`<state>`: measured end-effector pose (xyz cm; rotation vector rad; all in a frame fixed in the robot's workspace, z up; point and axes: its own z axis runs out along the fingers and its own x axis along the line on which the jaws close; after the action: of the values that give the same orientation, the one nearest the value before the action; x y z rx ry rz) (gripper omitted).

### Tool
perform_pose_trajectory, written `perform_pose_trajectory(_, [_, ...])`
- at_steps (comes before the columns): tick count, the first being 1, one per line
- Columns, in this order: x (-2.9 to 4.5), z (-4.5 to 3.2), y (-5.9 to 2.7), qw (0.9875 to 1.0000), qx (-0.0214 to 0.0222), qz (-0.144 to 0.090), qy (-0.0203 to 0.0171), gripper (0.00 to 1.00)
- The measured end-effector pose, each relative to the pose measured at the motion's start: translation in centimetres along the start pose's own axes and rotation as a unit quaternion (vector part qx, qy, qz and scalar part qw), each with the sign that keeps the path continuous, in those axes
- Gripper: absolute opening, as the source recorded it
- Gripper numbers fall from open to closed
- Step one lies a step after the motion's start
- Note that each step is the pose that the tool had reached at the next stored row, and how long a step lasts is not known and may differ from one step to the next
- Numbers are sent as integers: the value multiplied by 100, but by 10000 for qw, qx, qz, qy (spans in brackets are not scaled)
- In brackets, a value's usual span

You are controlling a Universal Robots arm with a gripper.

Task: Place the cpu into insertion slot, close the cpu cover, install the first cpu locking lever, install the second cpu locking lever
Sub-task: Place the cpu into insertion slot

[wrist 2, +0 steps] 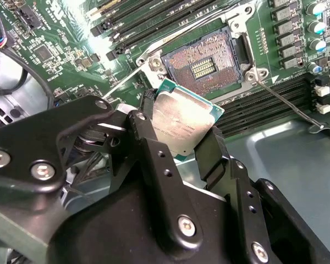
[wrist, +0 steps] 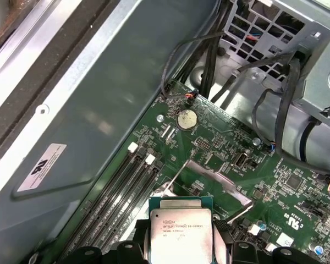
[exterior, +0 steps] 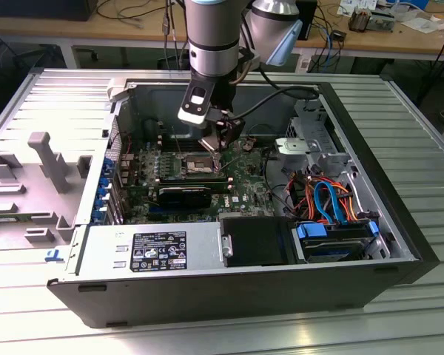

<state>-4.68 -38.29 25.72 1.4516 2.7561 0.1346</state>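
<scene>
My end effector [wrist 2: 180,132] grips the small flat silver-grey square cpu [wrist 2: 184,118], tilted, near the open silver-rimmed square insertion slot [wrist 2: 206,69] (pins [wrist 2: 179,63] bare). A skewed landing could bend them, I judge.

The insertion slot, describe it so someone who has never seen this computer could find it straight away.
Look inside the open computer case at the green motherboard. Beside the long black memory slots sits the insertion slot: the only square opening there, with a silver metal rim around a dark, pin-covered centre.
</scene>
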Motion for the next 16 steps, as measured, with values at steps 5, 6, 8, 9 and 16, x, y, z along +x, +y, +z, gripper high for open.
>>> perform_pose_trajectory(5, [-2,1,-1,10000,-2,96,-8,54])
perform_pose_trajectory(6, [-2,1,-1,9999,-3,115,-10,54])
perform_pose_trajectory(8, [-3,2,-2,9999,-3,144,-13,54])
perform_pose_trajectory(9, [-3,1,-2,9999,-3,155,-13,54])
perform_pose_trajectory(16, [-8,2,-6,9996,-6,296,-26,54])
